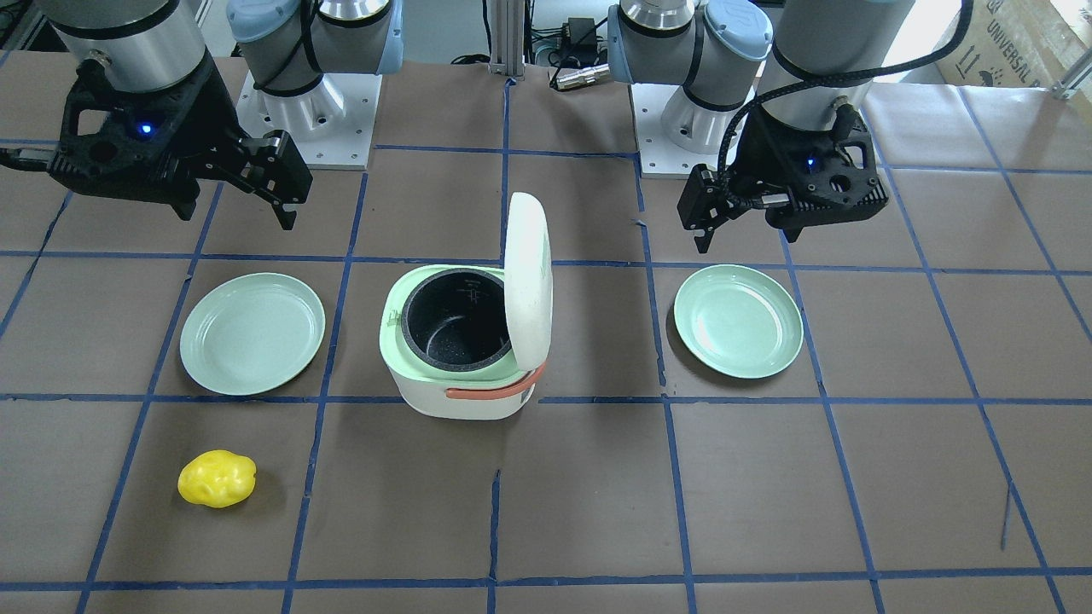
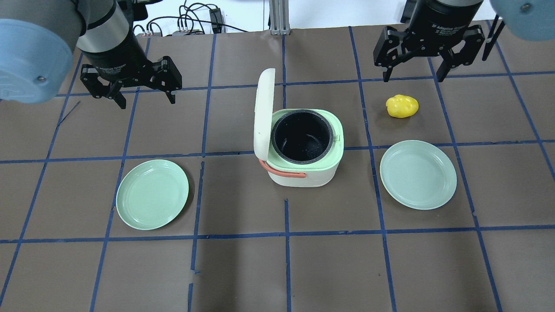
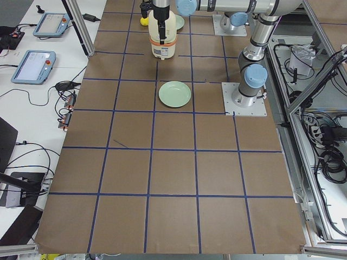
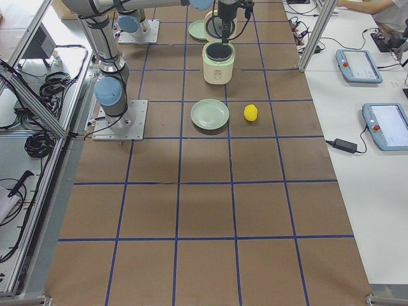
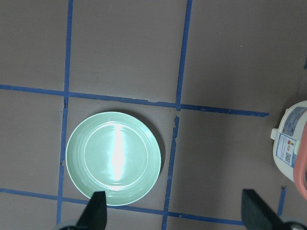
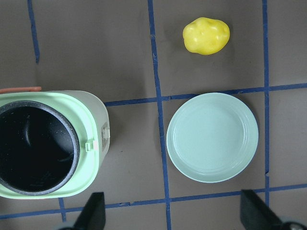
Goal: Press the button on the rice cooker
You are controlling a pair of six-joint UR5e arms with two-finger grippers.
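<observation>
The white and pale green rice cooker [image 2: 303, 173] stands mid-table with its lid [image 2: 263, 115] swung up and its black pot [image 2: 301, 138] empty. A small latch button [image 2: 337, 138] sits on the green rim on my right side; it also shows in the right wrist view [image 6: 88, 145]. My left gripper [image 2: 145, 102] is open and empty, hovering far left of the cooker. My right gripper [image 2: 412, 78] is open and empty, hovering at the far right, beyond a yellow lumpy object [image 2: 402, 106]. Neither touches the cooker.
A green plate [image 2: 152, 194] lies left of the cooker and another green plate [image 2: 418, 174] lies to its right. The left wrist view looks down on the left plate [image 5: 113, 158] with the cooker's side [image 5: 290, 143] at its right edge. Blue tape lines grid the brown table.
</observation>
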